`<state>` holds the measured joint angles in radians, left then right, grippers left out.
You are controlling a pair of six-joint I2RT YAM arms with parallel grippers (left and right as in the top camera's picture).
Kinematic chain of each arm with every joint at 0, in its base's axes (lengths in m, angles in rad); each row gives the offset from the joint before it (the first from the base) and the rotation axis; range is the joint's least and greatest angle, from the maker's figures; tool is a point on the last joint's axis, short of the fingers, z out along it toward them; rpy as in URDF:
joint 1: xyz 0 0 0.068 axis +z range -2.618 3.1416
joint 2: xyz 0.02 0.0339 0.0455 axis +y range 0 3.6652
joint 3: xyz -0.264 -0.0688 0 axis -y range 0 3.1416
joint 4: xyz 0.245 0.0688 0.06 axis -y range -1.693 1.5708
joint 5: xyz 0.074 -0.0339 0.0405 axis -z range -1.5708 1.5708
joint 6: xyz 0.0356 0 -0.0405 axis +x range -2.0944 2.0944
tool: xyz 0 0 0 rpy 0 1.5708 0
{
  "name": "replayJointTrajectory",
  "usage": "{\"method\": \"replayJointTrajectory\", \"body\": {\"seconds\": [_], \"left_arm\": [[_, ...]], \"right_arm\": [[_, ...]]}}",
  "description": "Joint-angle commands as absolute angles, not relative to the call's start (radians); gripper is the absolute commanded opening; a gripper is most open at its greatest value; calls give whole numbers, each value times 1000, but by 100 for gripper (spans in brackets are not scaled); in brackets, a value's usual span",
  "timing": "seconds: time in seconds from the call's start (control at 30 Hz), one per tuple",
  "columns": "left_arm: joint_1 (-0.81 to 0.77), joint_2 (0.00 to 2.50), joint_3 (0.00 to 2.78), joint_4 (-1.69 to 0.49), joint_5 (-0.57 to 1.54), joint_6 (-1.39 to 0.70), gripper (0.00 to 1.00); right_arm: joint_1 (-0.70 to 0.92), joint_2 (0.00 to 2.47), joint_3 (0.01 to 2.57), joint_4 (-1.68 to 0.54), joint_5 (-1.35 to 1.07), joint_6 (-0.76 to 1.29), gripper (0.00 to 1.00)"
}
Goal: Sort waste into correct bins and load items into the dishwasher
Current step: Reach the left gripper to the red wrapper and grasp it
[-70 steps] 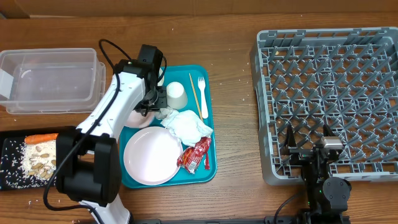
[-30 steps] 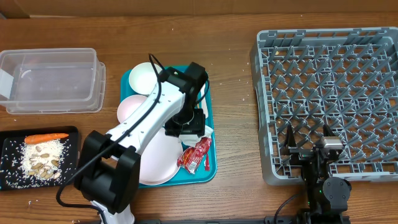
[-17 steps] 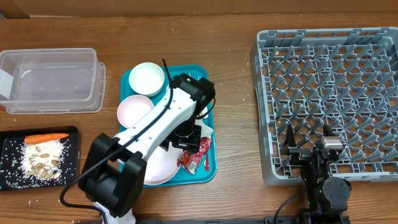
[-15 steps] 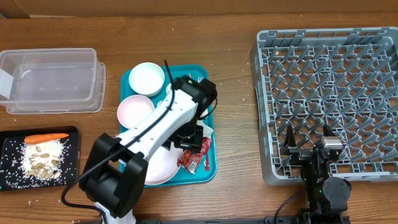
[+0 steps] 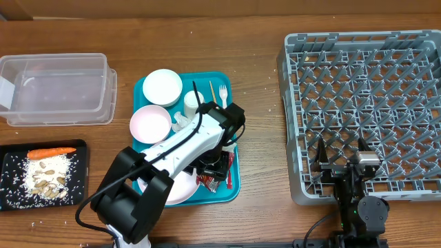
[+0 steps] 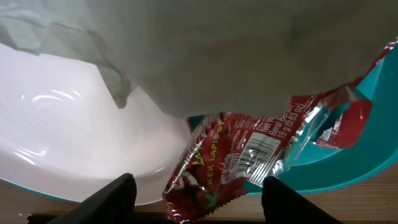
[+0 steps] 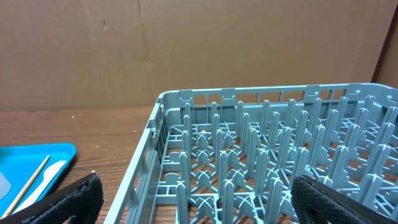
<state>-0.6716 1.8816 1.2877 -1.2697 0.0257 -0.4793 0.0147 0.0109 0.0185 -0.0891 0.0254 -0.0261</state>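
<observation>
My left gripper (image 5: 215, 167) is open and low over the front right of the teal tray (image 5: 231, 103). In the left wrist view its fingers (image 6: 202, 208) straddle the red snack wrapper (image 6: 236, 165), apart from it. A crumpled white napkin (image 6: 249, 50) lies just beyond, against the pale pink plate (image 6: 62, 137). The arm hides most of the napkin from overhead; the wrapper (image 5: 207, 181) and plate (image 5: 176, 189) peek out. The white bowl (image 5: 162, 86), pink bowl (image 5: 150, 122), cup (image 5: 191, 102) and fork (image 5: 222, 93) sit on the tray. My right gripper (image 5: 342, 160) is open and empty at the grey dish rack's (image 5: 365, 103) front edge.
The clear tub (image 5: 55, 89) stands at the far left. The black tray (image 5: 10, 165) in front of it holds the carrot (image 5: 52, 151) and rice-and-nut scraps (image 5: 47, 179). A wooden stick (image 5: 215, 105) lies beside the fork. The rack (image 7: 280, 155) fills the right wrist view.
My left arm has swung from the back of the teal tray to its front right and come down over the napkin and wrapper. The two bowls and the cup now show. The right arm has not moved.
</observation>
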Motion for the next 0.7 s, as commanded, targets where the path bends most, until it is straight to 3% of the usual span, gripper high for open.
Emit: {"method": "replayJointTrajectory", "body": {"seconds": [0.0,0.1,0.37,0.4,0.43,0.53,0.67], "left_arm": [[-669,1883,1268,-1259,47,-467,62],[-668,1883,1256,-1235,82,-456,52],[-668,1883,1206,-1202,126,-445,51],[-668,1883,1206,-1201,123,-445,47],[-668,1883,1206,-1198,119,-445,32],[-668,1883,1208,-1195,111,-451,9],[-668,1883,1224,-1212,101,-453,4]], "right_arm": [[20,4,8,-82,22,-30,100],[20,4,8,-82,22,-30,100],[20,4,8,-82,22,-30,100],[20,4,8,-82,22,-30,100],[20,4,8,-82,22,-30,100],[20,4,8,-82,22,-30,100],[20,4,8,-82,22,-30,100]]}}
